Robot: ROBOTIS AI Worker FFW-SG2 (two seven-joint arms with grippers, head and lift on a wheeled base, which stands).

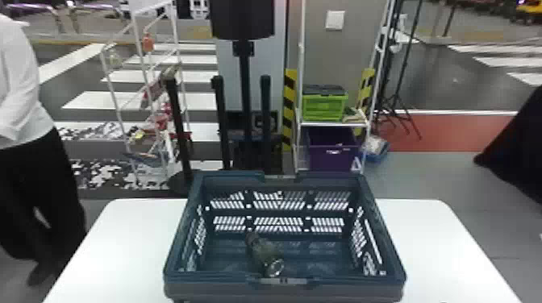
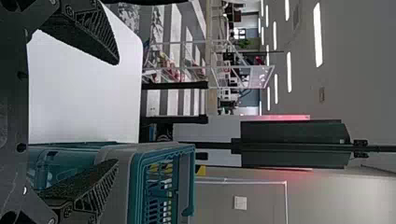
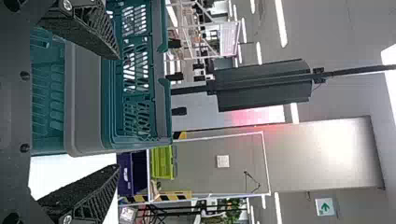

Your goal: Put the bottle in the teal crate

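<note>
Bottle (image 1: 263, 253) placing looks finished: your left gripper (image 2: 117, 112) and right gripper (image 3: 118, 112) stand wide apart at the fingers and empty, presumably with nothing left to carry. Both point forward, roughly level, toward the crate (image 1: 217, 289). Inside, the bottle lies aslant on its side by the wall nearest you, where the sides should stop it rolling onto the table (image 1: 435, 250).

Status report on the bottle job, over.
Left claw open, right claw open, both holding nothing. Bottle inside the teal crate, by its near wall. Nothing seen covering it. Over.
</note>
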